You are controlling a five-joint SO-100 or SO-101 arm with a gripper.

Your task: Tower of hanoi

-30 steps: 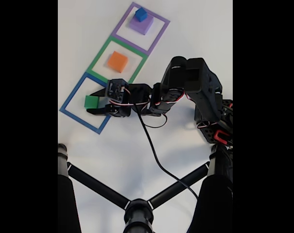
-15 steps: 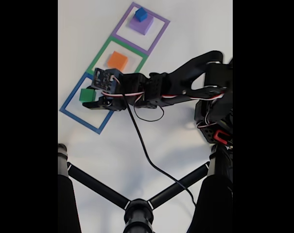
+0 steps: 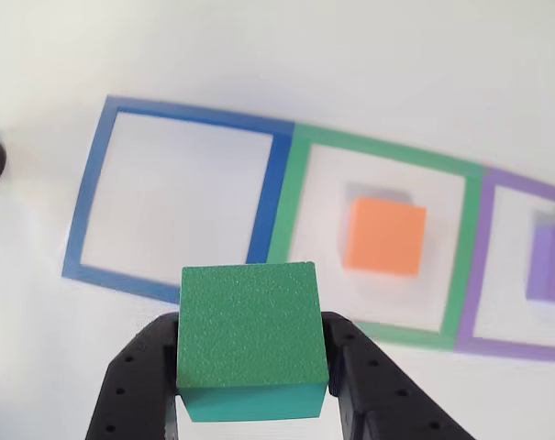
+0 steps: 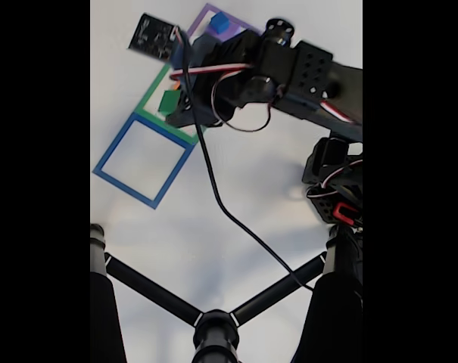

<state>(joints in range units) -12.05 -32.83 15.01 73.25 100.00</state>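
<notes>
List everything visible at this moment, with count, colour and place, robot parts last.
green block: 1, green, held off the table in the end effector, near the border of the blue and green frames
orange block: 1, orange, inside the green frame
purple block: 1, purple, inside the purple frame
blue cube: 1, blue, on the purple block in the fixed view
square frames: 3, blue, green, purple, in a row on the white table
tripod legs: black, bottom of the fixed view
cable: 1, black, trailing across the table
end effector: 1, black, shut on the green block
</notes>
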